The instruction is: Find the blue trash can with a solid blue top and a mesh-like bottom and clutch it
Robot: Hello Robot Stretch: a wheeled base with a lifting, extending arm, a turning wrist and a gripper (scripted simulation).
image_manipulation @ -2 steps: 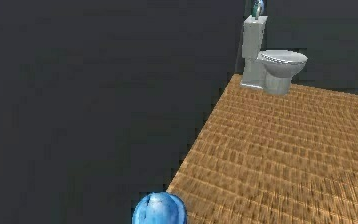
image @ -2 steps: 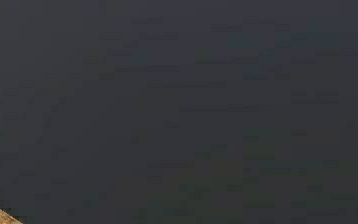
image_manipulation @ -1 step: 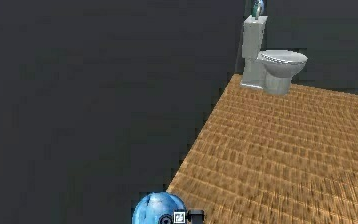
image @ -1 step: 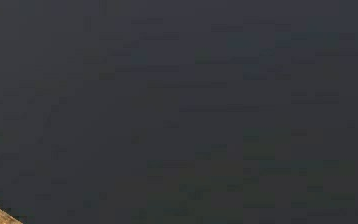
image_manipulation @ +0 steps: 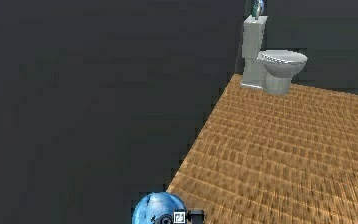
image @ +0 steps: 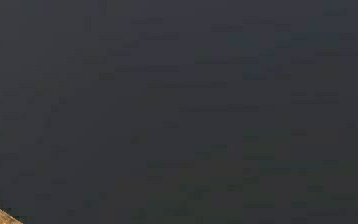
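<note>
At six o'clock in the arm side view, just the far end of our arm [image_manipulation: 194, 214] pokes above the edge, with a white marked square [image_manipulation: 179, 216] at its three o'clock. Our claw [image_manipulation: 172, 215] sits at that square's three o'clock, too cropped for us to tell whether it holds anything.

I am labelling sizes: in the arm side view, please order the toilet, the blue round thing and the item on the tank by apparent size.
1. toilet
2. blue round thing, cut by the bottom edge and nearer the camera, so its place is unsure
3. item on the tank
</note>
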